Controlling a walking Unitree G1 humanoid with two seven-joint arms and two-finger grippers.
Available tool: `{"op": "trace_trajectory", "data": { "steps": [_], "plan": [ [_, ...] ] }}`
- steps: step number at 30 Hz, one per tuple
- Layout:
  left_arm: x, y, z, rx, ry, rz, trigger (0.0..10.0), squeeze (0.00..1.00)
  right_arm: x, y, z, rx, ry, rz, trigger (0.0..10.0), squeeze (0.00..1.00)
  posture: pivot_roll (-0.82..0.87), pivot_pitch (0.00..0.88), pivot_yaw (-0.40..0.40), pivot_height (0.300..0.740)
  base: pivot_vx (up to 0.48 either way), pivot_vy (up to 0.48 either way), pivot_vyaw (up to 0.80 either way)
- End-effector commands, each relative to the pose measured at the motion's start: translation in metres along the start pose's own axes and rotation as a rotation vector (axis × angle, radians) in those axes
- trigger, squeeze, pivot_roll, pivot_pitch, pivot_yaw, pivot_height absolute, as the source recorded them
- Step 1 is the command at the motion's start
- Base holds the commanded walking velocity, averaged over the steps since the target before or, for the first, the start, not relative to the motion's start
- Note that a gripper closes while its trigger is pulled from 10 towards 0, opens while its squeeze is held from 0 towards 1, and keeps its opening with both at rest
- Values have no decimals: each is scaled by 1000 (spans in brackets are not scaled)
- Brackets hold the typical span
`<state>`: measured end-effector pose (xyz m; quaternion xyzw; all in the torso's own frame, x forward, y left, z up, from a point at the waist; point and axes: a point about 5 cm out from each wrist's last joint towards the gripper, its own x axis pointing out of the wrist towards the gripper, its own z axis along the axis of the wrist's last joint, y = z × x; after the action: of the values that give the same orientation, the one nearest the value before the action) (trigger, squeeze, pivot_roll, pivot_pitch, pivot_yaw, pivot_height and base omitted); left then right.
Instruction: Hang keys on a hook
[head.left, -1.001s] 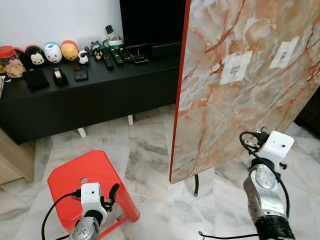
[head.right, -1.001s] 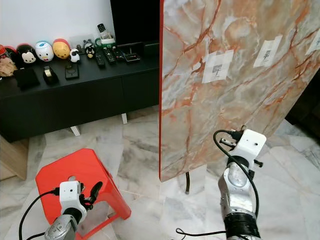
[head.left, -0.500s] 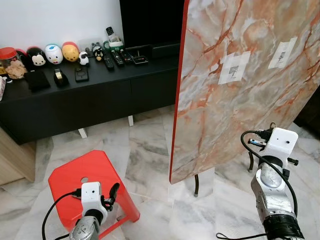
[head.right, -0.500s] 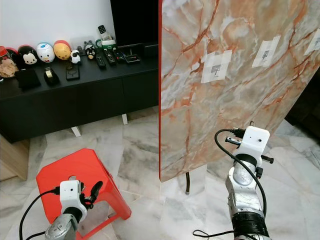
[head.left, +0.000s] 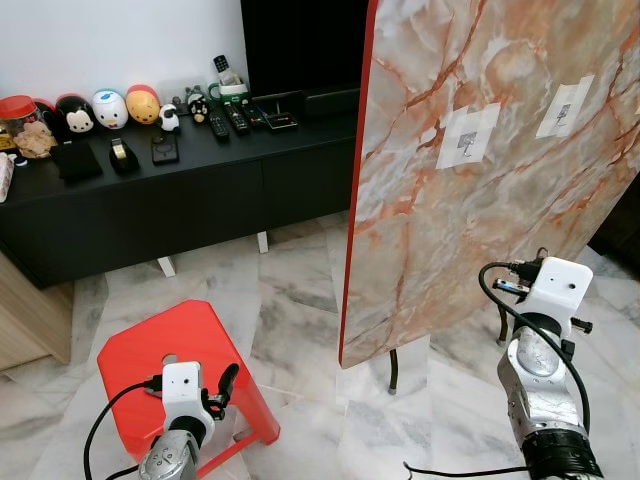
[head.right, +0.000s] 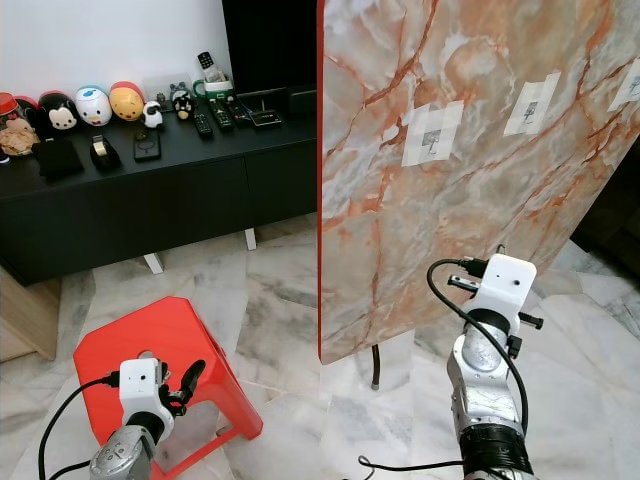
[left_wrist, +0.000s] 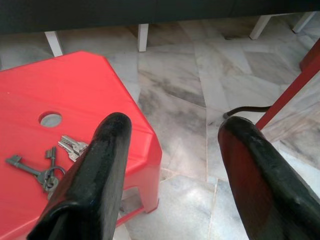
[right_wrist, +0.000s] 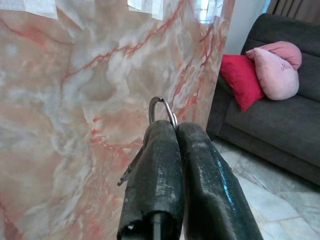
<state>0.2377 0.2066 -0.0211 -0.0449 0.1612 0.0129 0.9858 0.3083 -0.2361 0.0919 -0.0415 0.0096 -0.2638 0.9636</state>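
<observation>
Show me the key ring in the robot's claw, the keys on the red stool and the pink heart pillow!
key ring (right_wrist: 162, 106), right wrist view, top of the loop.
keys on the red stool (left_wrist: 47, 165), left wrist view, middle of the bunch.
pink heart pillow (right_wrist: 276, 65), right wrist view, its front face.

glossy red plastic stool (left_wrist: 65, 100), metal keys (left_wrist: 47, 162), polished marble-look board (head.left: 480, 180)

Plush toys (head.left: 110, 107) and remotes (head.left: 236, 115) line a black cabinet (head.left: 180, 190); cushions (right_wrist: 260, 70) on a sofa (right_wrist: 295, 135).
</observation>
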Motion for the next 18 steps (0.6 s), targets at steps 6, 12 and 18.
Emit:
{"op": "trace_trajectory", "data": {
  "steps": [6,12,18],
  "plan": [
    [-2,2,-3,-10,15,8,10000,0,4,2,5,22,-9,-7,10000,0,-30,11,-52,740,289,0,0],
    [-1,1,-3,-13,16,5,10000,0,4,6,6,30,-8,-2,10000,0,-25,23,-52,740,314,0,0],
    [-1,2,-3,-14,17,5,10000,0,3,8,5,34,-2,-5,10000,0,-25,23,-50,740,319,0,0]
  ]
}}
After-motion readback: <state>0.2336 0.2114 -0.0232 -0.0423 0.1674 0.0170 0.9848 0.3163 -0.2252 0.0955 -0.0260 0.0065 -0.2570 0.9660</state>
